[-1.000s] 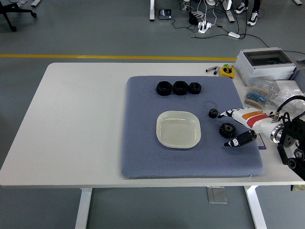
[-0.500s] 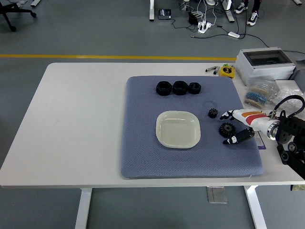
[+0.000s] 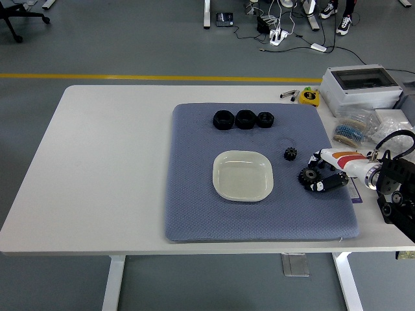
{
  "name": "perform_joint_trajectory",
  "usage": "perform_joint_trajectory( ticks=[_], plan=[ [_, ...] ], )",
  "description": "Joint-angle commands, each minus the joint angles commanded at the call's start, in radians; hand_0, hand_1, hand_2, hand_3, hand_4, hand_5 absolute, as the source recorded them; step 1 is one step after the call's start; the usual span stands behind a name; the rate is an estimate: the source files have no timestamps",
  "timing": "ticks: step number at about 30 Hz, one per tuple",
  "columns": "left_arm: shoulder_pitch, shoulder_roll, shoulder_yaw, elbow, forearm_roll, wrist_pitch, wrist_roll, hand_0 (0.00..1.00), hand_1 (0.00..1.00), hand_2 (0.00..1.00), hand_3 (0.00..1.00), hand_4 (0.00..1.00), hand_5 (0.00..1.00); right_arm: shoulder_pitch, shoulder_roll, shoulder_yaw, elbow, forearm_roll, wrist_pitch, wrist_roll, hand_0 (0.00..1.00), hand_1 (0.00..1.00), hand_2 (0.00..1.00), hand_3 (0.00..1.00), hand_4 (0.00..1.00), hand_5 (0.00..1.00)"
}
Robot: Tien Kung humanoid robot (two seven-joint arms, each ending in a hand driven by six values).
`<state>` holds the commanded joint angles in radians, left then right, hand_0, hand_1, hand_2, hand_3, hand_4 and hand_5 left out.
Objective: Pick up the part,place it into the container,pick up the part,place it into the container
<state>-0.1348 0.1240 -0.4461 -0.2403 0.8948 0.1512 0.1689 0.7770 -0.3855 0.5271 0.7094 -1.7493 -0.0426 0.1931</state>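
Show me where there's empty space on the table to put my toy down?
The whole left side of the white table is bare, left of the blue mat. On the mat, the strip in front of the white dish is free too. The right side is crowded: gears, the right hand, a grey box.

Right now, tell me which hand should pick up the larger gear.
The right hand. It is already at the larger gear on the mat's right side, fingers closing around it. The left hand is not in view, and the dish lies just left of the gear.
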Motion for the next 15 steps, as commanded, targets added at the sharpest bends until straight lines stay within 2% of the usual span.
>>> perform_joint_trajectory(
  ticks=[1, 6, 7, 12, 13, 15],
  plan=[
    [0.000, 0.000, 0.000, 0.000, 0.000, 0.000, 0.000, 0.705, 0.710, 0.749, 0.656, 0.685, 0.663, 0.000, 0.000, -0.001, -0.002, 0.000, 0.000, 0.000, 0.280, 0.445, 0.511, 0.507, 0.740, 0.472],
    [-0.001, 0.000, 0.003, 0.000, -0.003, 0.001, -0.001, 0.705, 0.710, 0.749, 0.656, 0.685, 0.663, -0.006, -0.008, 0.004, 0.013, -0.002, -0.001, 0.003, 0.280, 0.445, 0.511, 0.507, 0.740, 0.472],
    [-0.001, 0.000, 0.003, 0.000, -0.004, 0.002, -0.001, 0.705, 0.711, 0.748, 0.656, 0.685, 0.663, -0.008, -0.011, 0.010, 0.023, -0.006, -0.005, 0.005, 0.168, 0.383, 0.463, 0.500, 0.726, 0.490],
    [-0.002, 0.000, 0.004, 0.000, -0.003, 0.001, -0.001, 0.705, 0.711, 0.748, 0.656, 0.685, 0.663, -0.013, -0.022, 0.030, 0.073, -0.012, -0.019, 0.013, 0.168, 0.383, 0.463, 0.500, 0.726, 0.490],
    [-0.002, 0.000, 0.004, 0.000, -0.003, 0.001, -0.001, 0.705, 0.710, 0.748, 0.656, 0.685, 0.663, -0.014, -0.025, 0.036, 0.086, -0.014, -0.020, 0.013, 0.113, 0.312, 0.422, 0.495, 0.716, 0.502],
    [-0.002, 0.000, 0.004, 0.000, -0.003, 0.001, -0.002, 0.705, 0.710, 0.748, 0.656, 0.685, 0.663, -0.016, -0.029, 0.047, 0.112, -0.022, -0.019, 0.013, 0.113, 0.312, 0.422, 0.495, 0.716, 0.502]
  ],
)
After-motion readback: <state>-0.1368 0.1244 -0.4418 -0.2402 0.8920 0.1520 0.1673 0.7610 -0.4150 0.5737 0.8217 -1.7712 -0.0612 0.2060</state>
